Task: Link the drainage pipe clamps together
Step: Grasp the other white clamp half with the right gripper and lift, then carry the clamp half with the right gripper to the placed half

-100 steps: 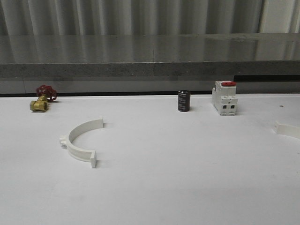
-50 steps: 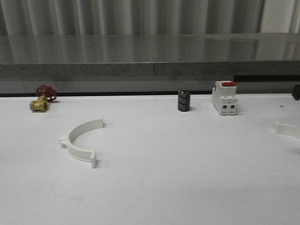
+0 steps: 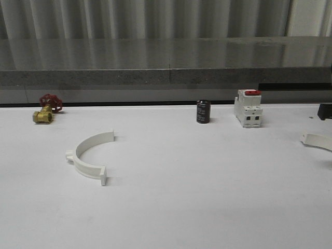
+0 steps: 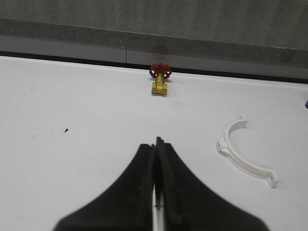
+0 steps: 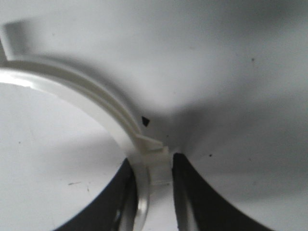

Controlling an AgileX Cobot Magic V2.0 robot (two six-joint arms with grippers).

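While one white half-ring [image 3: 88, 154] lies flat on the left part of the white table [image 3: 207, 197], open toward the back right with its small end tabs sticking out, our left gripper [image 4: 157, 159] hangs over bare tabletop with its two dark fingers pressed together and nothing between them; from the left wrist view that half-ring [image 4: 244, 152] sits off to one side, well apart from the fingertips. At the far right edge of the front view we see one end of the second half-ring [image 3: 317, 140], and just behind it a dark part of our right arm [image 3: 325, 111]. Seen from the right wrist, our right gripper [image 5: 155, 180] has its fingers on either side of this half-ring [image 5: 91, 98], the band running between them near a raised tab; both fingers look to be touching the plastic. Along the back of the table stand a brass valve with a red handwheel [image 3: 45, 110], a small dark cylinder [image 3: 203, 111] and a white breaker with a red top [image 3: 248, 108].
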